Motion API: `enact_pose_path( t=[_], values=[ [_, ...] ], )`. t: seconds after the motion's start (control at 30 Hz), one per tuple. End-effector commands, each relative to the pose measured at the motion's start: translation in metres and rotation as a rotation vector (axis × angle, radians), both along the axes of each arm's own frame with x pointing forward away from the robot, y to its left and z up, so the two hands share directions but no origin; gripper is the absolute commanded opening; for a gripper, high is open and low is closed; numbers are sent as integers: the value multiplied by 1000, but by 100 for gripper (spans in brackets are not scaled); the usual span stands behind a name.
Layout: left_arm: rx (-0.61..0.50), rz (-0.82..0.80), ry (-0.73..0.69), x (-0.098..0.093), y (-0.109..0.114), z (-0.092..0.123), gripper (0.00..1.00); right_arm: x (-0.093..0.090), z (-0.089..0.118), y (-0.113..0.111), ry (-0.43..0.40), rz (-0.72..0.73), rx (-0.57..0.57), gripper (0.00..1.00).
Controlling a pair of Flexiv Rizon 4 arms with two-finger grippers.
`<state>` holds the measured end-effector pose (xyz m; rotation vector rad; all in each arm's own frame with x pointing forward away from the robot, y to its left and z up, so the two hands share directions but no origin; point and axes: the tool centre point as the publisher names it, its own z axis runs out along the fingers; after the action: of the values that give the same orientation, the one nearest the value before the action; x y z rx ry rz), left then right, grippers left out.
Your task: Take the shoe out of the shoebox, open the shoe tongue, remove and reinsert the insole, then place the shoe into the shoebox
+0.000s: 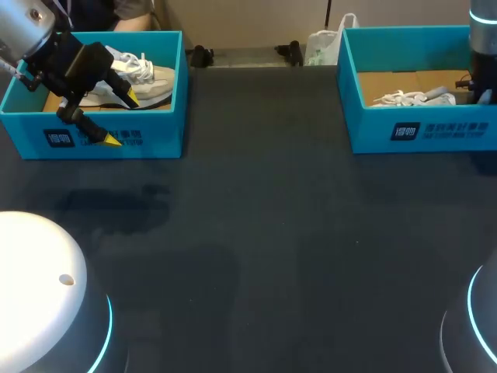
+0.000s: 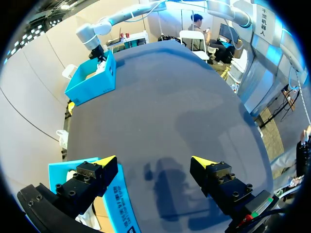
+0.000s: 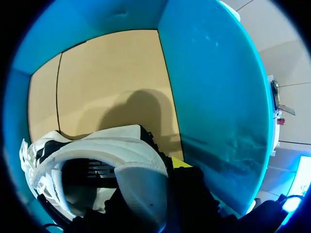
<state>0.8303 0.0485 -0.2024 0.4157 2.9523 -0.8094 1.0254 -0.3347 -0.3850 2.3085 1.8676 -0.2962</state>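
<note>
Two blue shoeboxes stand at the back of the table. The left shoebox (image 1: pixel 159 138) holds a white shoe (image 1: pixel 147 81). My left gripper (image 1: pixel 122 118) hovers open over its front wall; in the left wrist view the gripper (image 2: pixel 154 162) has one finger above that wall (image 2: pixel 119 206) and nothing between its fingers. The right shoebox (image 1: pixel 435 128) holds another white shoe (image 1: pixel 411 97), and my right arm (image 1: pixel 481 54) reaches into it. In the right wrist view my right gripper (image 3: pixel 167 174) is shut on the heel rim of the white shoe (image 3: pixel 97 150) above the box's cardboard floor (image 3: pixel 112 82).
The dark table (image 1: pixel 272 249) stretches wide in front of both boxes. White arm joints hang over the near corners. In the left wrist view the right shoebox (image 2: pixel 92 77) shows far across the table.
</note>
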Motion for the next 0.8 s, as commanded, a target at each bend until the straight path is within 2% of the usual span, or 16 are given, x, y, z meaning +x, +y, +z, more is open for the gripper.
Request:
enact_pose_path(
  t=[0.03, 0.07, 0.1, 0.17, 0.2, 0.47, 0.8],
  values=[
    [3, 0, 0, 0, 0, 0, 100, 0, -7, 0, 1, 2, 13, 37],
    [3, 0, 0, 0, 0, 0, 100, -2, -6, 0, 1, 2, 15, 49],
    [3, 0, 0, 0, 0, 0, 100, -3, -5, 0, 0, 2, 17, 73],
    [3, 0, 0, 0, 0, 0, 100, -6, 1, 0, -7, 1, 24, 96],
    [3, 0, 0, 0, 0, 0, 100, -7, 4, 1, -9, 2, 24, 100],
    [3, 0, 0, 0, 0, 0, 100, -14, 39, 13, -55, 18, 27, 100],
    [3, 0, 0, 0, 0, 0, 100, -35, 86, 29, -85, 25, 36, 100]
  ],
)
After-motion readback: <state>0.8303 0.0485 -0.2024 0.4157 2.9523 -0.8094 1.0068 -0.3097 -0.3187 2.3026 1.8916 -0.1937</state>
